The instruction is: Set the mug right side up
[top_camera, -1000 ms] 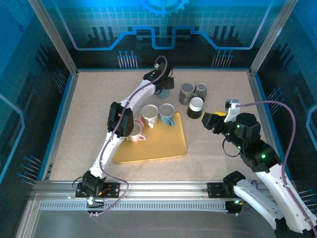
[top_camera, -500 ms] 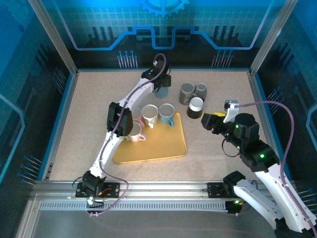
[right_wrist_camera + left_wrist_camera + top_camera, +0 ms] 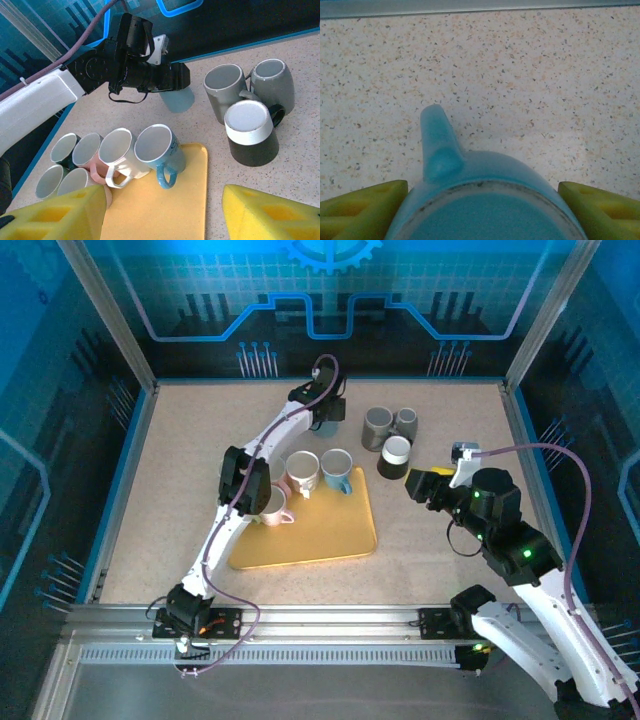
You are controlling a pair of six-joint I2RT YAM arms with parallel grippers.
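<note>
My left gripper [image 3: 480, 200] has narrowed over the last second, and its green pads [image 3: 365, 212] now press on either side of the pale blue ceramic mug [image 3: 178, 100]. The mug stands base-up on the speckled table [image 3: 180, 470] at 12 o'clock from the yellow plastic tray [image 3: 340, 530], its handle pointing to 11 o'clock in my wrist view. I judge it gripped and ready to lift and flip. My right gripper [image 3: 162, 200] hangs spread and empty at 3 o'clock, while the mug's rim is cut off below my left wrist view, so how firmly the pads bite is hard to make out.
</note>
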